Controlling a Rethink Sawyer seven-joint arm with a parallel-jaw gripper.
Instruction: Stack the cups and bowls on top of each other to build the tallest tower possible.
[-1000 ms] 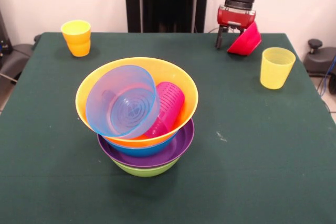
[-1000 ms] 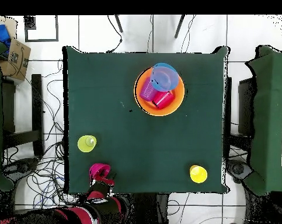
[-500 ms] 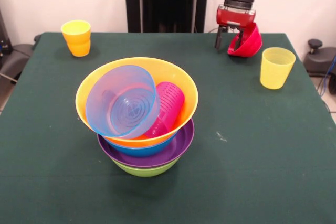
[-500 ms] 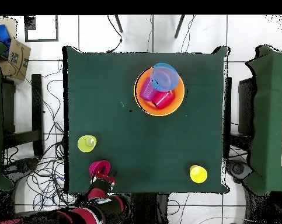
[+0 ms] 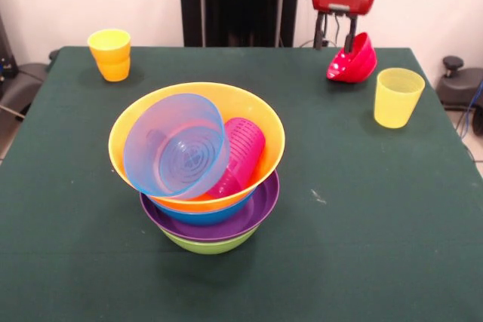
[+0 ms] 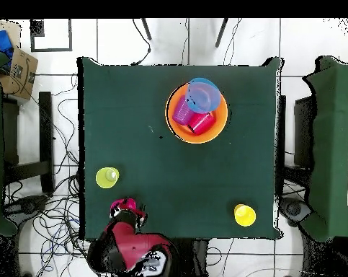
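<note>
The tower stands mid-table: a green bowl [image 5: 211, 243] at the bottom, then a purple bowl [image 5: 263, 203], a blue bowl [image 5: 192, 215] and a wide orange bowl [image 5: 260, 115]. Inside the orange bowl a translucent blue small bowl [image 5: 177, 148] leans tilted beside a magenta cup [image 5: 240, 152] lying on its side. A red cup [image 6: 200, 122] shows from overhead. My gripper [image 5: 337, 35] hangs open at the far right. Both fingers hang clear of the tilted red-pink small bowl [image 5: 353, 59].
An orange-yellow cup [image 5: 110, 54] stands upright at the far left corner. A pale yellow cup [image 5: 398, 96] stands upright to the right of the red-pink bowl. The table edge [image 5: 423, 62] runs close behind and beside both.
My gripper has risen well above the table. The red-pink bowl has stayed in place, still tilted.
</note>
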